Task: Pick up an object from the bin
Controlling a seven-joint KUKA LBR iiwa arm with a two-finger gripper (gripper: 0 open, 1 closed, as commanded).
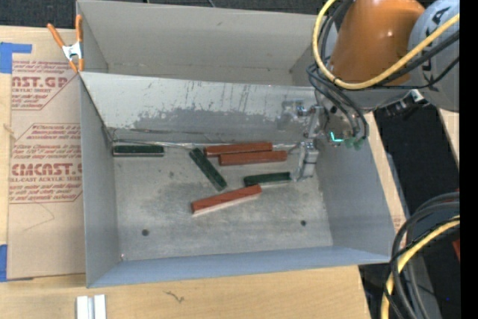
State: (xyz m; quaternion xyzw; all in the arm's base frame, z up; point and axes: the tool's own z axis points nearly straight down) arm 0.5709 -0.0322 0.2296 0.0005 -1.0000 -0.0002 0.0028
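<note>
Camera view is showing me the gripper [306, 164] hanging low by the right wall of the grey metal bin [224, 239]. I am not managing to tell whether the claw is spread or pressed together. A short dark green flat bar [267, 179] is lying on the floor just to its left, with its right end just beside the tip and its long axis pointing almost straight at the claw. Two red-brown flat bars [246, 153] are lying side by side farther back. I am judging that a grasp means shifting left and closing across the green bar's width.
</note>
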